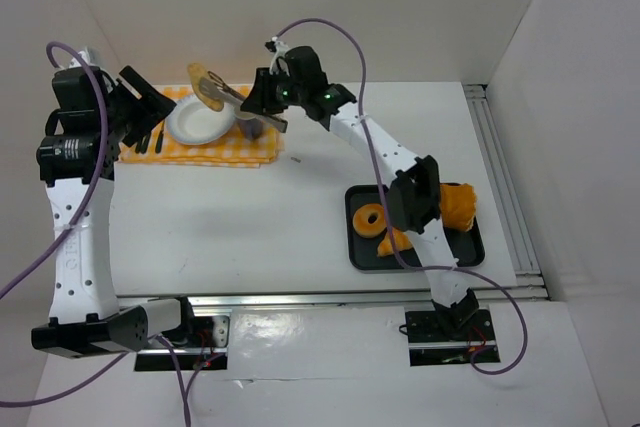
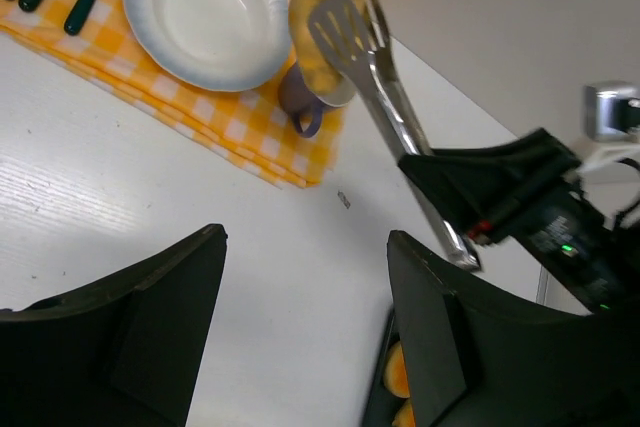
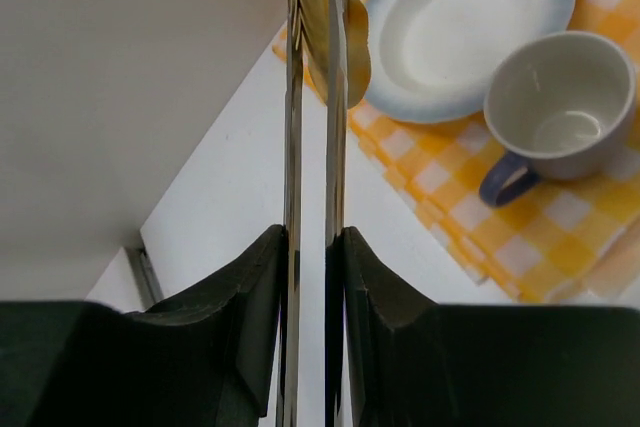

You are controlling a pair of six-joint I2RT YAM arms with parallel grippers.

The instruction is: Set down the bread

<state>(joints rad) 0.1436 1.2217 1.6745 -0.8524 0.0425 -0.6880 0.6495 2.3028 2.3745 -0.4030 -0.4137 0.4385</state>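
Bread (image 1: pixel 210 87) hangs pinched in tongs (image 1: pixel 238 95) above the plate (image 1: pixel 176 129) rim, seen from the top. Left wrist view: left gripper (image 2: pixel 305 237) fingers spread wide, holding nothing. Right wrist view: right gripper (image 3: pixel 312 237) clamps the tongs' arms, with a cup (image 3: pixel 560 107) beside the plate.

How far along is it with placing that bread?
Done: the bread is gripped in tongs that the right fingers clamp. In hand: it hangs by the edge of the white plate. Left: setting it down and letting go. The left fingers stand open, empty.
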